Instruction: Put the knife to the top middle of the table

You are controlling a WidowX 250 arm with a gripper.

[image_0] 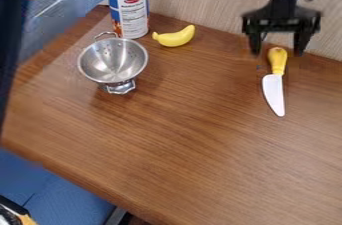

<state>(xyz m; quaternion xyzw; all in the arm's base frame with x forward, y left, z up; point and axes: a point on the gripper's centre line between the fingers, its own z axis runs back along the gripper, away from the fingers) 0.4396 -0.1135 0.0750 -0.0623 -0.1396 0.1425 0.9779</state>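
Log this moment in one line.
knife: on table, ungrasped | gripper: open, by knife's handle | banana: right of can | colander: in front of can

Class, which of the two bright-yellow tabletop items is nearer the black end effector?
The white-bladed, yellow-handled knife: its handle is close by the end effector; the curved yellow banana lies farther off.

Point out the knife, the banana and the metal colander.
Knife (273, 90): camera view, on the white blade.
Banana (175, 38): camera view, on the middle of its yellow body.
Metal colander (112, 62): camera view, inside the bowl.
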